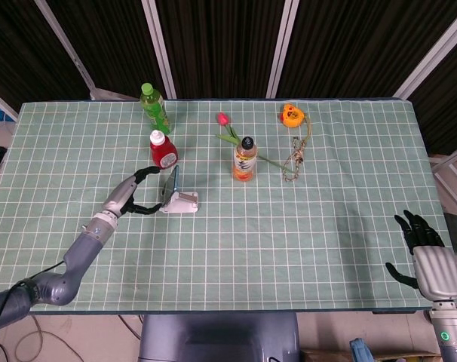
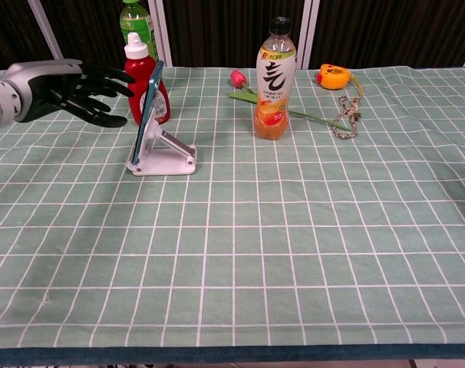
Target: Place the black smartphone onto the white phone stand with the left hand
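**Phone is on the stand, left hand just beside it**

From the head view, the phone (image 1: 172, 182) leans on the white stand (image 1: 183, 202), at about 9 o'clock from the orange bottle (image 1: 245, 159). The left hand (image 1: 130, 194) sits at 9 o'clock from the phone, fingers spread, holding nothing. The right hand (image 1: 418, 245) hangs off the table's right edge, fingers a little apart, holding nothing.

From the chest view, the phone (image 2: 146, 113) stands tilted on the stand (image 2: 167, 157), with the red bottle (image 2: 146, 78) right behind it. The left hand (image 2: 75, 90) has open fingers pointing at the phone, with a small gap between.

I think the job looks done. If the hand swings toward 3 o'clock, a fingertip could bump the phone, tipping it off or knocking the red bottle.
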{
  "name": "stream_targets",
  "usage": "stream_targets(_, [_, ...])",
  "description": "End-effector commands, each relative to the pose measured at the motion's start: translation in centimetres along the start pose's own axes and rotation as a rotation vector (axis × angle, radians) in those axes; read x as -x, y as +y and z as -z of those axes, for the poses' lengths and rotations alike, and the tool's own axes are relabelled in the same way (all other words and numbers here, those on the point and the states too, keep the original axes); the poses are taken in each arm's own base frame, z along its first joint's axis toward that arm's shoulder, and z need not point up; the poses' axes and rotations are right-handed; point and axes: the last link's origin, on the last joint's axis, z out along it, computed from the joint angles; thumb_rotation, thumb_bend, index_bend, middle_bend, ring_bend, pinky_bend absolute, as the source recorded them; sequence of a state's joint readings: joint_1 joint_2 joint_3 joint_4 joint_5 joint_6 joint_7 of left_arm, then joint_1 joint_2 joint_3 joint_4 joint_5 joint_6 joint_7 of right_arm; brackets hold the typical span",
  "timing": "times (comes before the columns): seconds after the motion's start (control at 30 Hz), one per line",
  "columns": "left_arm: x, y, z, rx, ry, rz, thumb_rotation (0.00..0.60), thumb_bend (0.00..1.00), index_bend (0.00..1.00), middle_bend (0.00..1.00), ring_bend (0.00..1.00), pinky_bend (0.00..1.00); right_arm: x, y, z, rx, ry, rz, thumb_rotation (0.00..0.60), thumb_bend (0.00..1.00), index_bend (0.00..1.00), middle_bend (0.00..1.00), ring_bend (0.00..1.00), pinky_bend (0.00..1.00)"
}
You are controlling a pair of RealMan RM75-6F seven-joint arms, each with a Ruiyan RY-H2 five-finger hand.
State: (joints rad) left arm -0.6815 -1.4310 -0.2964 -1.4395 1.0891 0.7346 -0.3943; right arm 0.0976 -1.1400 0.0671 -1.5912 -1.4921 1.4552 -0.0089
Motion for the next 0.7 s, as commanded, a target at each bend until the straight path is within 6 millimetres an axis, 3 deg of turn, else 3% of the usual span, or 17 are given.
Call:
stream_targets(0.03, [-1.0,-0.2,2.7,0.039,0.038,-0.103,0.600,0.24,0.11,0.11,0.00,0.09,0.0,0.0,0.0,0.000,0.000,0.001,0.600,0.33,0.11,0.02,0.00,0.19])
stream_targets(0.33, [-3.5,-1.8,11.8,0.001,0.096,-0.362,0.600,0.24,0.10,0.11,0.00,0.05,0.0,0.0,0.1,-0.002,0.000,0.003,0.600,0.33,0.11,0.02,0.00,0.19])
stream_targets(0.5, [-5.0,-3.7,16.8,-0.094,0.159,-0.510,0.600,0.22,0.05,0.01,0.00,0.00,0.0,0.1,0.1,-0.005,0.000,0.002,0.600,0.33,0.11,0.02,0.00,0.19])
stream_targets(0.7, [-6.0,-6.4,22.3,-0.195,0.263,-0.635,0.600,0.19,0.00,0.00,0.00,0.00,0.0,0.1,0.2,-0.007,0.001,0.002,0.600,0.33,0.11,0.02,0.00,0.19])
